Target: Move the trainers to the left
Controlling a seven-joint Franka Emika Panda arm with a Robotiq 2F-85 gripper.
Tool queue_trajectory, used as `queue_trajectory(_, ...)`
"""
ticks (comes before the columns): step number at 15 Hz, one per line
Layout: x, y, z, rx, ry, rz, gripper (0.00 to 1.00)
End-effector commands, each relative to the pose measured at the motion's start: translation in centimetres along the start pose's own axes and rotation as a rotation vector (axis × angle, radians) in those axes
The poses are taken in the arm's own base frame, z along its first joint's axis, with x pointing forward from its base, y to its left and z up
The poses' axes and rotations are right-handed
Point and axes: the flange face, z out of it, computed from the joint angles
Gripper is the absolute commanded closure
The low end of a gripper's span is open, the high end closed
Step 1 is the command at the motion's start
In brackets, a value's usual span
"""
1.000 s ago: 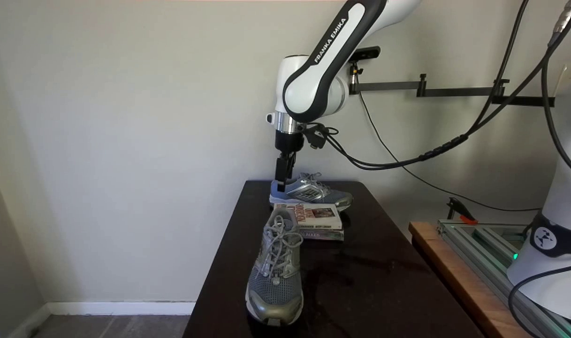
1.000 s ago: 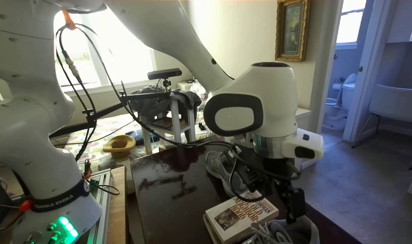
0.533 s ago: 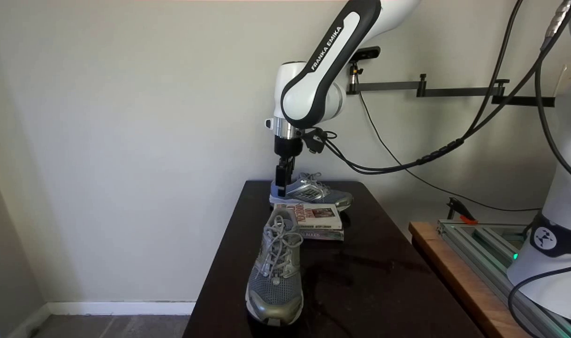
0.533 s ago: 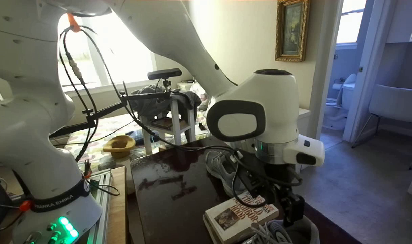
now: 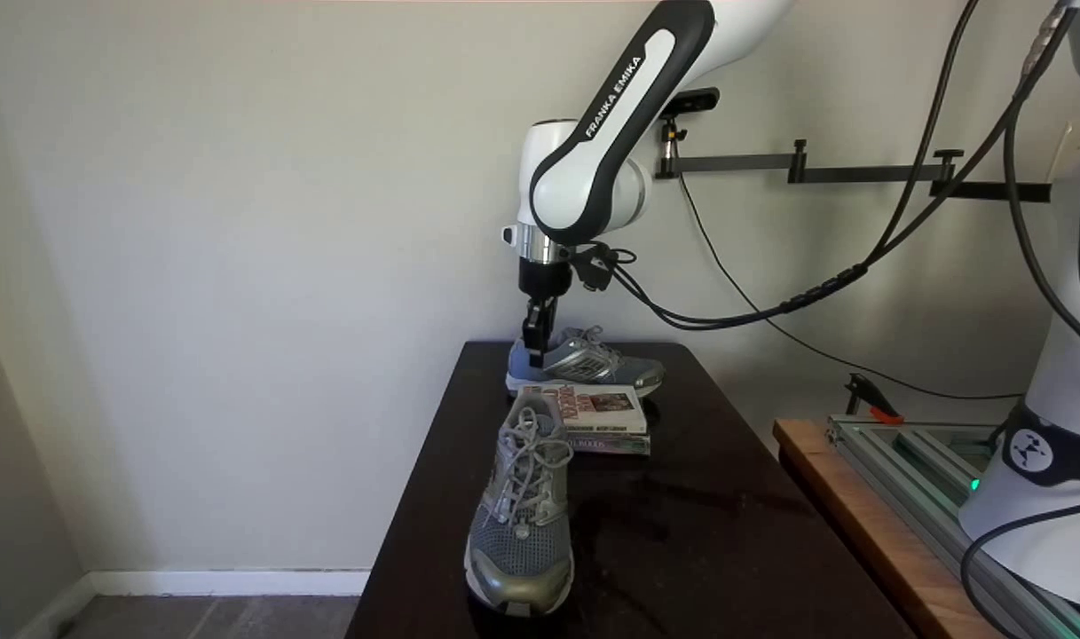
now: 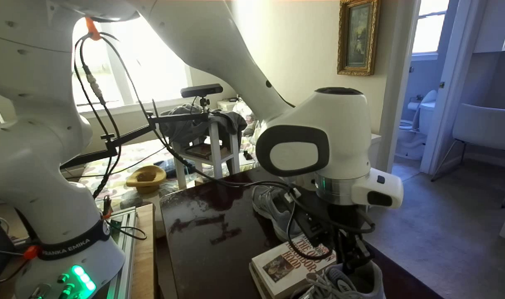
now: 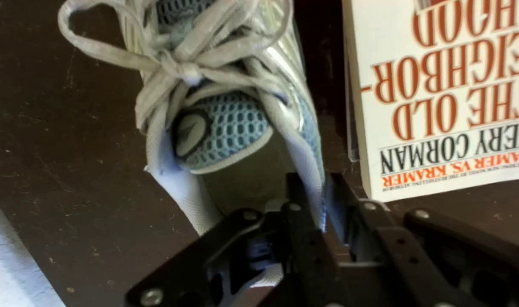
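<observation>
Two grey-silver trainers rest on a dark table. In an exterior view the far trainer (image 5: 588, 366) lies sideways against the wall end, and the near trainer (image 5: 522, 506) points its toe at the camera. My gripper (image 5: 537, 362) is down at the far trainer's heel. The wrist view shows that trainer (image 7: 225, 132) with one finger inside its opening and one outside, the side of the collar pinched between them; the gripper (image 7: 315, 182) is shut on it. In an exterior view the gripped trainer (image 6: 370, 278) is partly cut off below, while the second trainer (image 6: 273, 205) is partly behind the wrist.
A small stack of books (image 5: 593, 408) lies between the trainers, very near the outer finger; its top book (image 7: 447, 85) fills the wrist view's right side. The dark table (image 5: 681, 532) ends at a wall. A loose cable (image 6: 291, 232) hangs beside the wrist.
The gripper first came down a little, then its fingers closed on the trainer's collar. That trainer has shifted slightly; the second trainer and the books have stayed put.
</observation>
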Motion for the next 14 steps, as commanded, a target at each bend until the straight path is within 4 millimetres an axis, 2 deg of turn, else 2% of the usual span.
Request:
queue_trajectory(1,0.5,0.5,0.1,0.002,-0.012,-0.001,1.00)
queue_trajectory(5,0.3,0.9,-1.3,0.004,-0.032,0.005,0.98)
queue_trajectory(14,-1.1,1.6,-6.6,0.003,-0.132,0.013,0.98)
